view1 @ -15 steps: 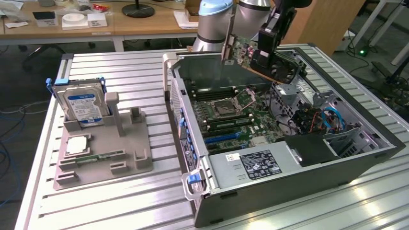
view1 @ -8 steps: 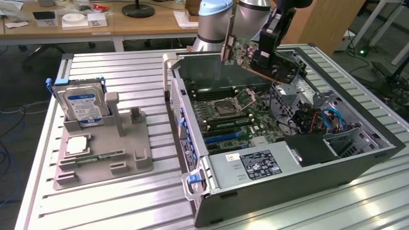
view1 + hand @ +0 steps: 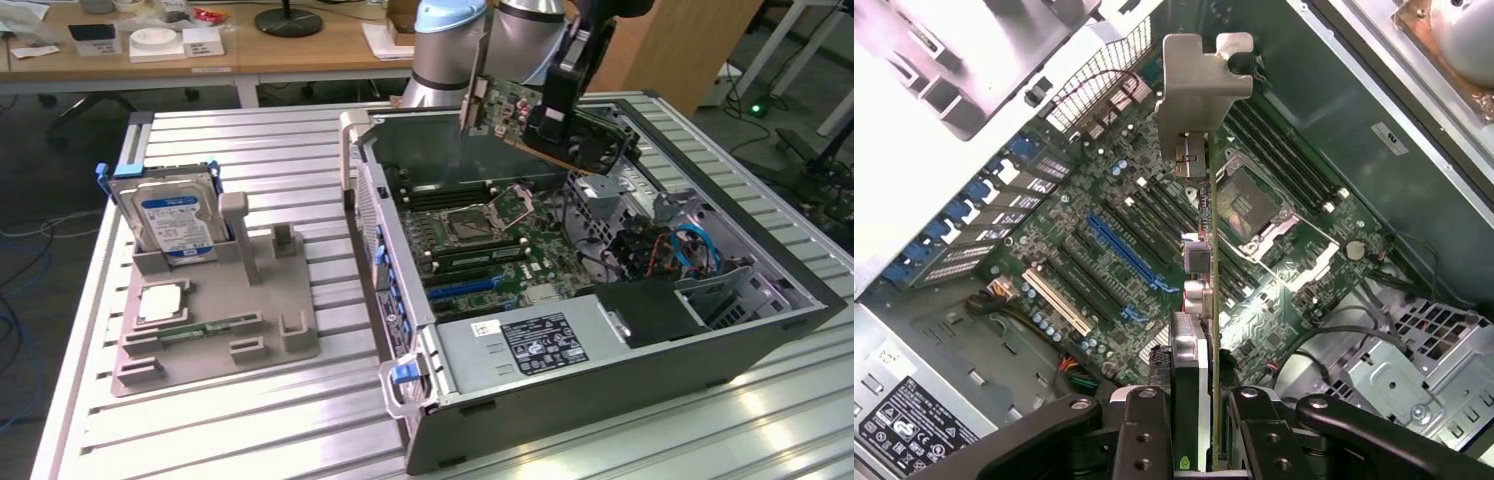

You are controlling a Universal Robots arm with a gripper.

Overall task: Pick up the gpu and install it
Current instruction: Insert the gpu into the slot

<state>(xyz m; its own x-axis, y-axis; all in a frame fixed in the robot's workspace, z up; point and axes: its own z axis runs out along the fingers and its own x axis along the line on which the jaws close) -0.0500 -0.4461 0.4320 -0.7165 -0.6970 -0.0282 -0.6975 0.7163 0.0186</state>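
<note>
The gpu [image 3: 534, 115] hangs in the air over the back part of the open computer case [image 3: 574, 400]. Its green board and black cooler show, tilted a little. My gripper [image 3: 567, 75] is shut on its upper edge. In the wrist view the gpu [image 3: 1199, 250] appears edge-on between my two black fingers [image 3: 1144, 430], with my gripper [image 3: 1192, 425] clamped on it and its silver end bracket [image 3: 1199, 85] at the far end. Below it lies the motherboard [image 3: 1084, 230] with a long blue slot [image 3: 1126, 252], and the card is well above the slots.
A grey parts holder [image 3: 234, 345] on the exterior view's left carries a hard drive [image 3: 167, 215] standing upright and a small memory stick [image 3: 207, 328]. Inside the case are the power supply [image 3: 527, 345], cables [image 3: 667, 250] and a drive cage. Desks stand behind the table.
</note>
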